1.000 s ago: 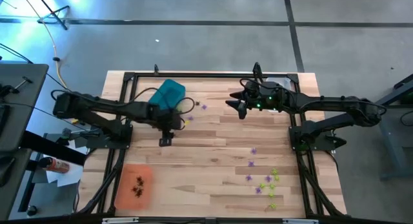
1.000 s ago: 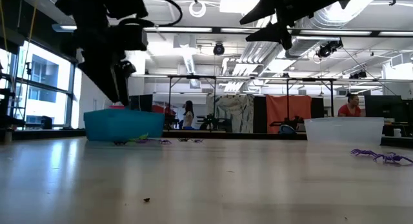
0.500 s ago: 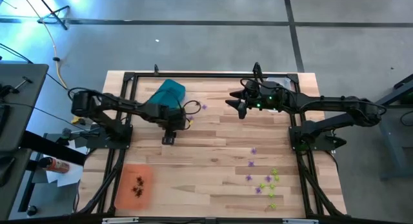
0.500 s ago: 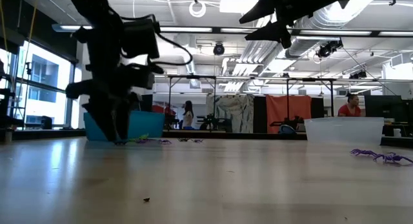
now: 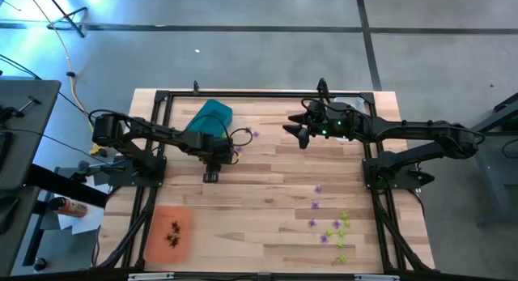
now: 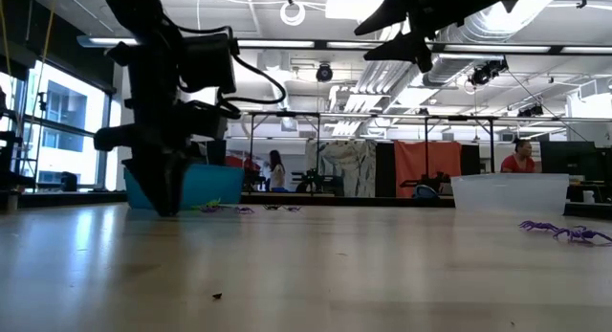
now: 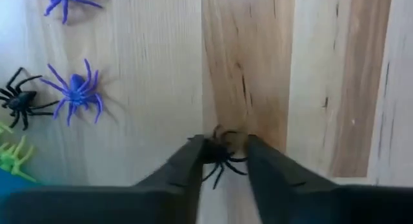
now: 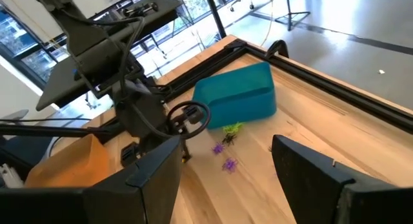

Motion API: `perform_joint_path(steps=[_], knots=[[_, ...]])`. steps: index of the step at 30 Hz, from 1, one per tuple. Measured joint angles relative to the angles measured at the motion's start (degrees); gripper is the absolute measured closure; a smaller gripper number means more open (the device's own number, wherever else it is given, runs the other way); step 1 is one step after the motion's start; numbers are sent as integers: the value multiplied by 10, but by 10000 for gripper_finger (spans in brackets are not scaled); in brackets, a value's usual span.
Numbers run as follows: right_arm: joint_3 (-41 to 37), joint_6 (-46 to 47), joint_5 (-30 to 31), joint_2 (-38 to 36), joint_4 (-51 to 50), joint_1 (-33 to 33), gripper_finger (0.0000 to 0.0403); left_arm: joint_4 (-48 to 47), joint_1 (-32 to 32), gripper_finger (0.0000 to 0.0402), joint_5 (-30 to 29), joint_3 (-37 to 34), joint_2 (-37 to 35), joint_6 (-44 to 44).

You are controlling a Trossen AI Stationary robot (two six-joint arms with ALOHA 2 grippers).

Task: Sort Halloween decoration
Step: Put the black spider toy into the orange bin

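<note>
The worktop (image 5: 267,232), a slab of pale wooden planks with visible grain and a black metal frame along its edges, is carrying everything described here. The left arm is reaching in from the left edge, and its left gripper (image 7: 222,161) is pressing down on the boards just in front of the teal tray (image 5: 210,119); its two dark, wedge-shaped fingers (image 7: 187,169) are closing around a black spider (image 7: 222,156), a tiny spiky plastic trinket whose legs are partly hidden between the fingertips. The right arm is waiting raised near the far right corner, the right gripper (image 8: 226,172) standing with its fingers wide apart and nothing between them. The teal tray, a smooth opaque rectangular tub, is sitting near the far edge, partly covered by the left arm in the high view. An orange tray (image 5: 167,232) near the front left corner is holding a few dark trinkets (image 5: 174,232), too small to make out singly. A clear tray (image 6: 510,192) is showing in the low and high views. Purple and lime green trinkets (image 5: 333,228) are lying scattered towards the front right corner. Beside the teal tray are lying a purple spider (image 7: 76,91), another black spider (image 7: 19,108) cut off by the picture's edge, and a green one (image 7: 13,158) largely out of sight. No writing is legible.
</note>
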Motion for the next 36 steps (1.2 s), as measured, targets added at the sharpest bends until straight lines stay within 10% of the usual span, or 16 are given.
perform_joint_path(steps=[4, 19, 28, 36], knots=[[0, -1, 9, 0, -1, 0, 167, 10, -4, 390, 5, 0, -4, -38], [0, -34, -57, 0, 41, 0, 167, 85, -73, 401, 164, -1, -336, -274], [0, -66, -188, 0, 231, 20, 167, 311, -133, 401, -59, 0, -423, -296], [0, -121, -187, 0, 247, 28, 167, 358, -110, 401, -73, 0, -418, -227]])
